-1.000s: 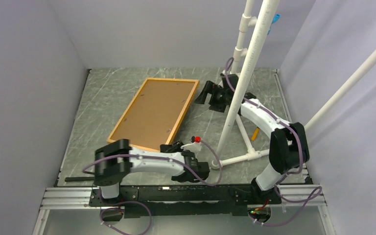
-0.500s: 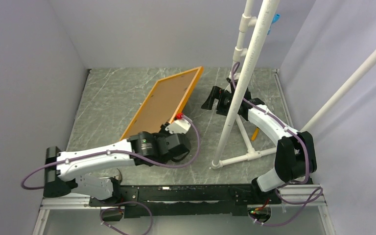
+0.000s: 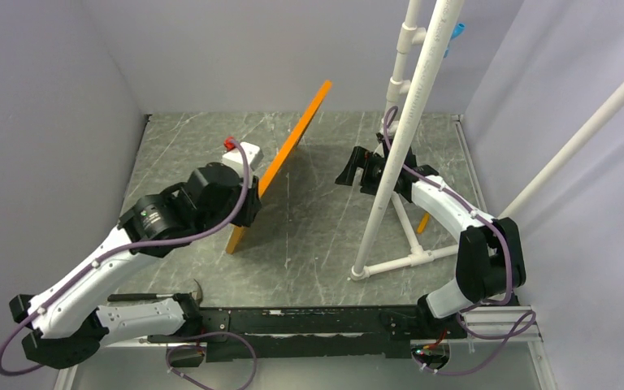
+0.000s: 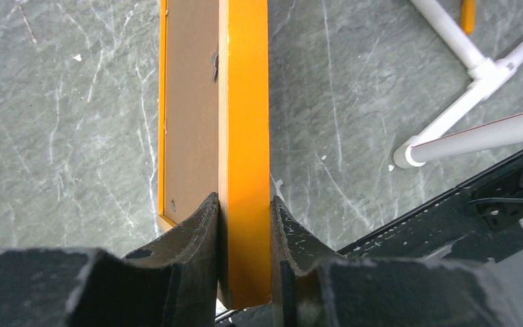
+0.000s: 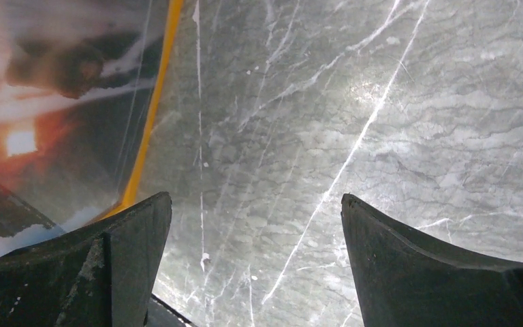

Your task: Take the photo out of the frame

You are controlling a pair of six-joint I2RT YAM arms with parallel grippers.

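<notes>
The orange frame (image 3: 286,153) stands on edge, tilted up off the table, seen edge-on from above. My left gripper (image 3: 248,199) is shut on its near long edge; in the left wrist view the frame's orange edge (image 4: 244,136) sits between my fingers (image 4: 189,235), with the brown backing board (image 4: 189,102) to its left. The photo (image 5: 34,129), dark with a red-orange sun, shows in the right wrist view at the left, behind the frame's orange edge (image 5: 151,116). My right gripper (image 3: 349,169) is open and empty, right of the frame, above the table.
A white PVC pipe stand (image 3: 398,154) rises at the right with its base tubes (image 4: 463,102) on the grey marble table (image 3: 325,236). An orange-handled screwdriver (image 3: 423,221) lies by the stand. Grey walls enclose three sides.
My left arm has swung left and up with the frame, raising it from nearly flat on the table to standing nearly on edge. The right gripper has barely moved.
</notes>
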